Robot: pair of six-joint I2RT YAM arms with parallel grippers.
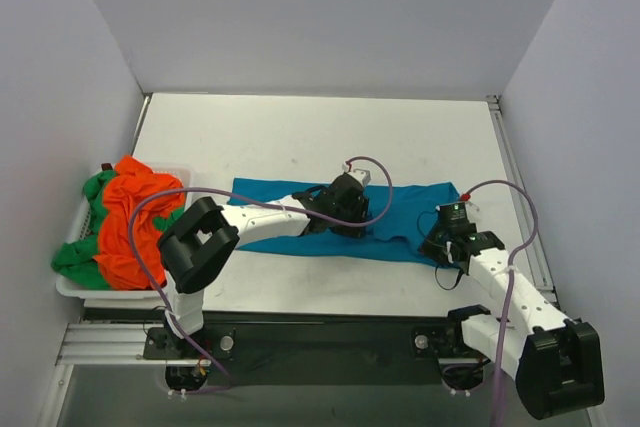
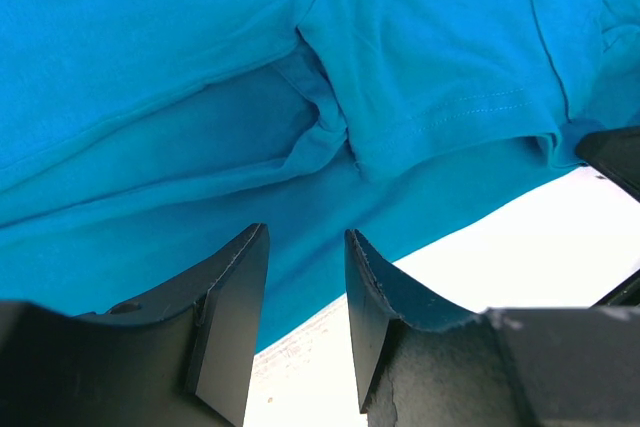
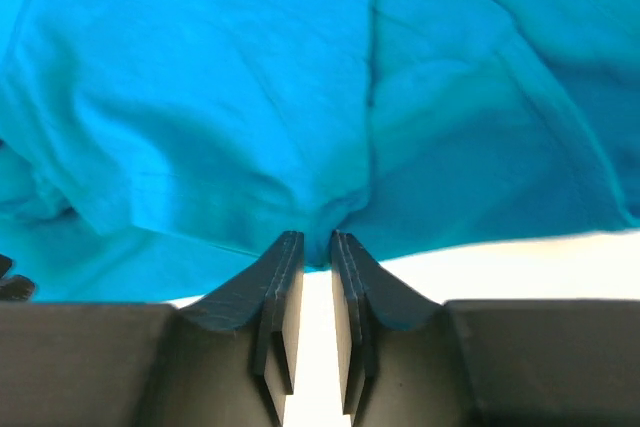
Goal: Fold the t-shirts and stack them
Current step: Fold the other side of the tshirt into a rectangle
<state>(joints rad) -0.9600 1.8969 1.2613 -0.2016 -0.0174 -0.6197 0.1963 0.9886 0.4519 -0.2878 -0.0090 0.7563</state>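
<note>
The teal t-shirt [image 1: 405, 215] lies in a long band across the counter [image 1: 300, 132]. It looks folded lengthwise at most, so I judge its folding only partway done. My right hand [image 3: 317, 239] is nearly closed, holding nothing, by the near hem at the right end. My left hand [image 2: 305, 247] hovers over the middle, fingers apart, holding nothing. The orange t-shirt [image 1: 130, 212] and green t-shirt [image 1: 75, 259] sit bunched in the basket [image 1: 70, 289], not yet folded. Nothing is stacked.
</note>
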